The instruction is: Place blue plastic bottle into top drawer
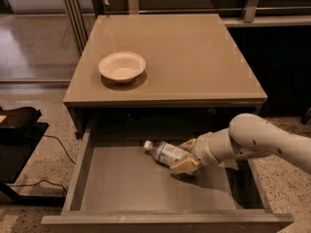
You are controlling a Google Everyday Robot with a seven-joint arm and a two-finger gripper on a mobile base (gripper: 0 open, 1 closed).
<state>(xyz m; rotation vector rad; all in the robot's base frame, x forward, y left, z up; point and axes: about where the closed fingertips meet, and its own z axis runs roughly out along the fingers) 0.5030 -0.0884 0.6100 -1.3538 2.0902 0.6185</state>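
Observation:
The blue plastic bottle (pixel 164 152) lies on its side inside the open top drawer (pixel 121 183), its white cap pointing left toward the drawer's back. My gripper (pixel 186 155) reaches in from the right on the white arm. Its tan fingers (pixel 183 165) sit on either side of the bottle's base end, opening. The bottle rests low, at or just above the drawer's flat grey bottom, in the back middle of the drawer.
A round cream-white bowl (pixel 122 66) stands on the cabinet top (pixel 194 57) at the left. The drawer's front panel (pixel 165 222) juts toward the camera. A black stand with cables (pixel 19 130) is on the floor at the left.

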